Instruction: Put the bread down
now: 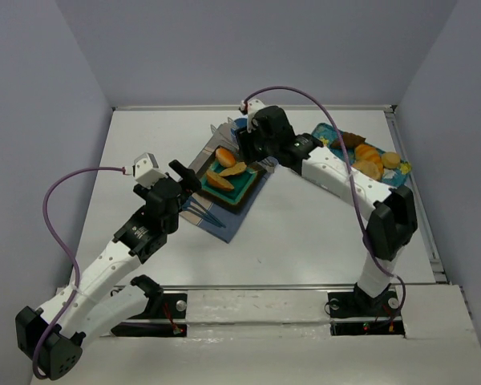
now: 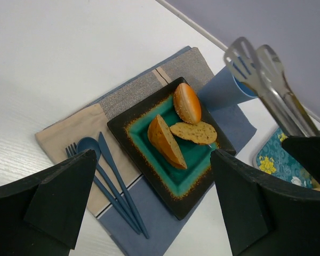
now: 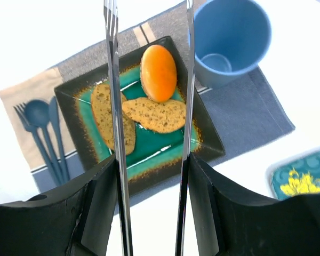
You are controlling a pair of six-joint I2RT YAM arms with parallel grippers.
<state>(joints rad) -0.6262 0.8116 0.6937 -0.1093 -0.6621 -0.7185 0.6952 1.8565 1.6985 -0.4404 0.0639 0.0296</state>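
Observation:
A square black plate with a teal centre lies on a placemat and holds three pieces of bread: a round bun and two seeded slices. My right gripper is shut on metal tongs. The tong arms stand apart and empty above the plate, either side of the bread. From the top, the right gripper hangs over the plate's far corner. My left gripper is open and empty, off the plate's left side; it sits by the cutlery in the top view.
A blue cup stands on the placemat just beyond the plate. Blue fork, spoon and knife lie left of the plate. A teal patterned tray with several more breads sits at the right.

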